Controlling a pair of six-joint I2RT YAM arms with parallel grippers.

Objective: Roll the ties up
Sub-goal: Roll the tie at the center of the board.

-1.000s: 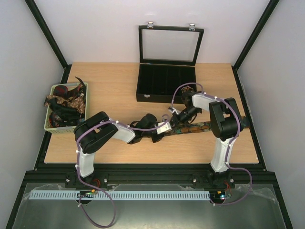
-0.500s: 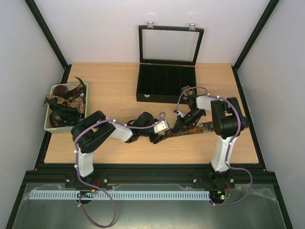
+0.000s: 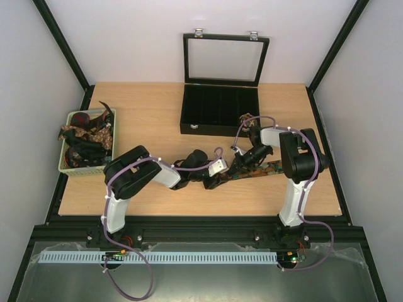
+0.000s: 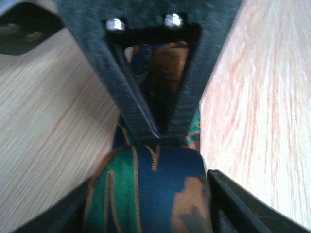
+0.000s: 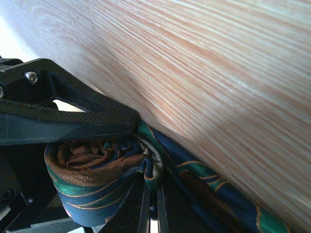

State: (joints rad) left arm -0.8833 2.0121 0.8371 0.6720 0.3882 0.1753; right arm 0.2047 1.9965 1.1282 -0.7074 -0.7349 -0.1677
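One tie (image 3: 267, 168), dark blue with green and brown, lies on the table right of centre, its left end wound into a roll (image 5: 92, 170). My left gripper (image 3: 213, 179) is shut on that roll, which sits between its two fingers in the left wrist view (image 4: 155, 189). My right gripper (image 3: 239, 167) is shut on a fold of the tie at the roll's edge (image 5: 163, 165); its fingers (image 4: 131, 107) meet in a V just beyond the roll. Several more ties (image 3: 85, 135) lie heaped in the basket.
The pale green basket (image 3: 85, 170) stands at the table's left edge. A black compartmented box (image 3: 220, 110) with its glass lid (image 3: 225, 60) raised stands at the back centre. The unrolled tail of the tie ends near the right arm.
The tie's flat tail has got shorter and its right end has drawn left. My right gripper has moved only a little. My left gripper has shifted only slightly.
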